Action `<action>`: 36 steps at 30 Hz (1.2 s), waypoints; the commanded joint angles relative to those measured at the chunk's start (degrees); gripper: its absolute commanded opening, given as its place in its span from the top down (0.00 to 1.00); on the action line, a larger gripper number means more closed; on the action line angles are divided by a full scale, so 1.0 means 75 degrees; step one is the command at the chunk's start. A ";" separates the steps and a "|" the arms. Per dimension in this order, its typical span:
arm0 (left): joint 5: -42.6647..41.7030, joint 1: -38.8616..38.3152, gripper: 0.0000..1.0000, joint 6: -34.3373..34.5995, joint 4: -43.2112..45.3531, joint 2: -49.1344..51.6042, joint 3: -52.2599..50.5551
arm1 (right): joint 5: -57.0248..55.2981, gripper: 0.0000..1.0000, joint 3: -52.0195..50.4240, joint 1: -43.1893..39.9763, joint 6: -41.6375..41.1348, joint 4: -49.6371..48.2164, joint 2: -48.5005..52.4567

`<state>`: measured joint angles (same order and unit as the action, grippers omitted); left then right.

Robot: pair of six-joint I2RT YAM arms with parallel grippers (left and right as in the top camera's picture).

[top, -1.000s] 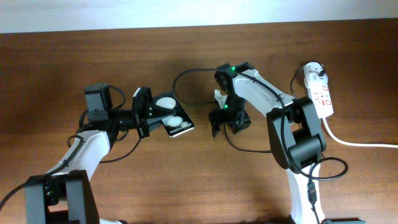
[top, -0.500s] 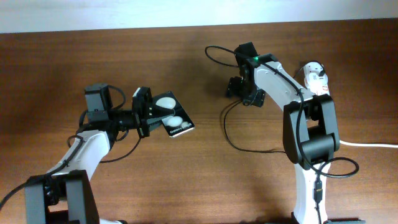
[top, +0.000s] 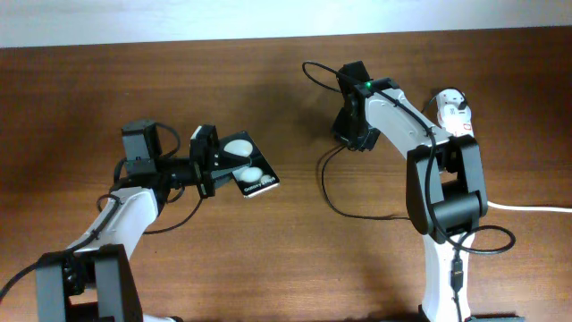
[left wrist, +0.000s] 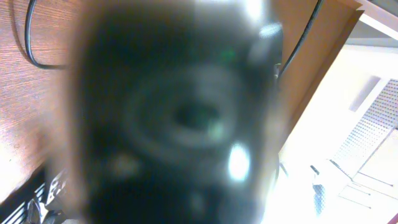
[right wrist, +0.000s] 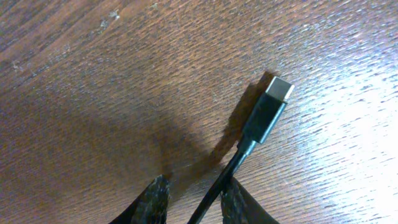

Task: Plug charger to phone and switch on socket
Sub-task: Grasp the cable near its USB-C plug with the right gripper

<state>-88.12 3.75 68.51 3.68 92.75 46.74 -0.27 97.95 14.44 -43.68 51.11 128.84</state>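
Left gripper (top: 207, 162) jaws pinch the phone (top: 250, 172), right gripper (right wrist: 194, 198) jaws are closing on the charger (right wrist: 266, 113), plug well apart from the phone; plugging and socket (top: 461, 136) switching judged pending.

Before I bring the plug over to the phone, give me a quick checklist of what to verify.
1. Left tool gripping the small black glossy smartphone: ok.
2. Right tool gripping the thin black charger cable behind its plug: not yet, still closing.
3. Silver plug tip unobstructed: ok.
4. Plug lined up with the phone's port: not ok, they sit well apart.
5. Port location: cannot tell, the left wrist view is blurred.
6. Narrow white power strip switch state: cannot tell, partly hidden.
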 commanded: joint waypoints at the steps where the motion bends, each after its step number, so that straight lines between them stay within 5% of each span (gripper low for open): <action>1: -0.0259 0.0006 1.00 -0.0181 0.0020 -0.0017 0.0154 | -0.0323 0.74 -0.0187 0.0020 -0.0312 0.0044 0.0370; 8: -0.0259 0.0006 1.00 -0.0184 0.0023 -0.0017 0.0154 | -0.0172 0.96 -0.0187 0.0020 -0.0440 0.0061 0.0370; 14: -0.0259 0.0006 1.00 -0.0184 0.0023 -0.0017 0.0154 | 0.2008 0.96 -0.0044 -0.0029 0.1282 0.0047 -0.0090; 21: -0.0262 0.0006 1.00 -0.1014 0.0399 -0.0017 0.0154 | 0.2037 0.96 -0.0044 -0.0020 0.2868 0.1434 -0.3054; 25: -0.0268 -0.0003 1.00 -0.1037 0.1597 -0.0017 0.0154 | 0.2040 0.96 -0.0044 0.0035 0.3620 0.2707 -0.4765; 36: -0.0268 -0.0635 1.00 -0.1090 0.2495 -0.0017 0.0154 | 0.1032 0.96 -0.0061 0.3019 0.3354 0.3695 -0.6767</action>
<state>-88.31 0.93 61.65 19.42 92.79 46.78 11.57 97.56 33.71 -17.23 78.67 78.39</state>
